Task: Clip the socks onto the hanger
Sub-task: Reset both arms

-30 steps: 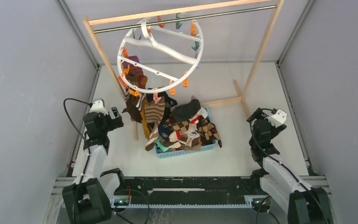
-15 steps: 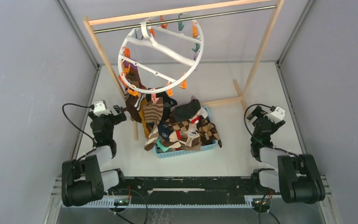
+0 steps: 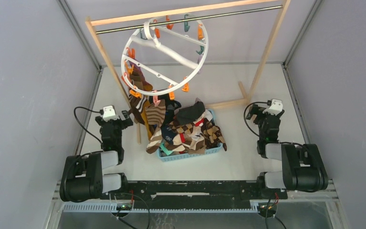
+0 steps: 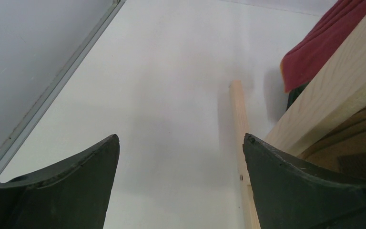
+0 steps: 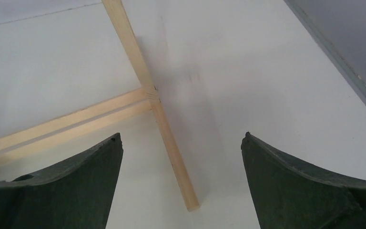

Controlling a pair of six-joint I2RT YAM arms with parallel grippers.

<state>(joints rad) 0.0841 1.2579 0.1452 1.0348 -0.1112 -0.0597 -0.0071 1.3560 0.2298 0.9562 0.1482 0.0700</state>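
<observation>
Socks (image 3: 190, 131), brown, tan and argyle, are burying a blue basket's (image 3: 190, 153) interior; others are dangling from the white ring hanger (image 3: 206, 47). Left pincer (image 4: 181, 143) and right pincer (image 5: 181, 140) are gaping, empty.

1. Open tabletop (image 3: 248, 143) between basket (image 3: 190, 155) and right fingers (image 5: 305, 191).
2. Rack foot (image 5: 170, 143) crosses the tabletop ahead of right fingers.
3. Rack post (image 4: 343, 81) and hanging socks (image 3: 157, 114) crowd the left fingers' (image 4: 66, 191) right side.

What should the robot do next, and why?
Probably reach the left end effector, open and empty, toward the socks piled in the basket; the hanger has unused clips.
</observation>
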